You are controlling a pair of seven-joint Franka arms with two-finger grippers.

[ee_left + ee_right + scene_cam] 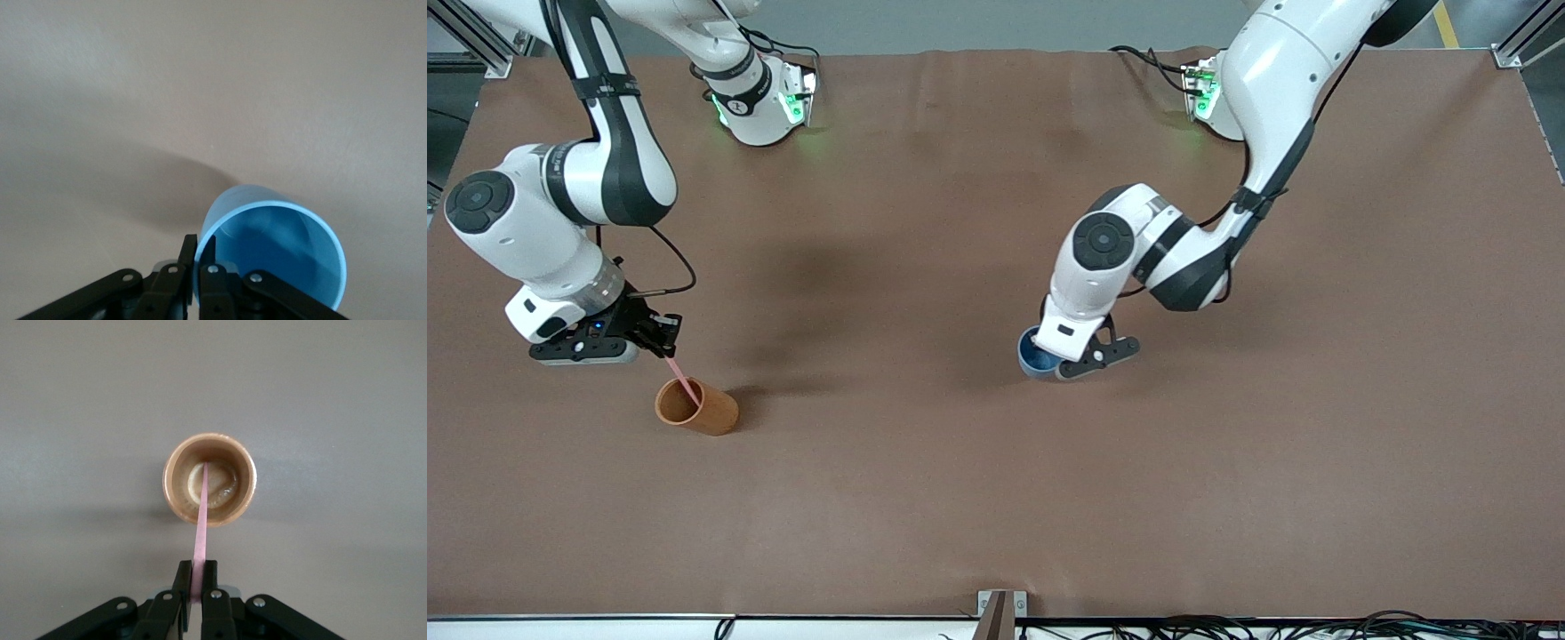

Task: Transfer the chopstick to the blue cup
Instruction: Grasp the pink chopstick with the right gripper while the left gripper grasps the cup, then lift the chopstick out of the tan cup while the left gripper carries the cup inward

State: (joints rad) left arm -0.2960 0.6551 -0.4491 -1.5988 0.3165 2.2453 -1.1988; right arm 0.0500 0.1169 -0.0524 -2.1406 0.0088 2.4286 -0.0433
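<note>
Brown matting covers the desk (996,498) from edge to edge, and little else lies on it. At the lower left of the front view the right gripper (665,335) is seen pinched shut on the upper end of the chopstick (684,380), whose lower end stands inside the orange-brown cup (698,407), slanted against its rim; in the right wrist view the pale-pink stick (201,527) is shown running from the closed fingers (209,577) down to the cup's floor (212,483). Near the middle of the front view the left gripper (1107,351) is closed on the rim of the blue cup (1037,354), one finger inside the wall and one outside, as the left wrist view shows at the cup's near edge (273,253). The chopstick is judged light, stiff and smooth, so it is likely to pivot or slip between flat pads if it is held at the very tip; a hold a little below the top end would be expected to keep it in line while it is lifted straight up clear of the rim. The blue cup is judged thin-walled and light, easily tipped, and it is probably being carried toward the orange-brown cup, to be let go before the drop.
</note>
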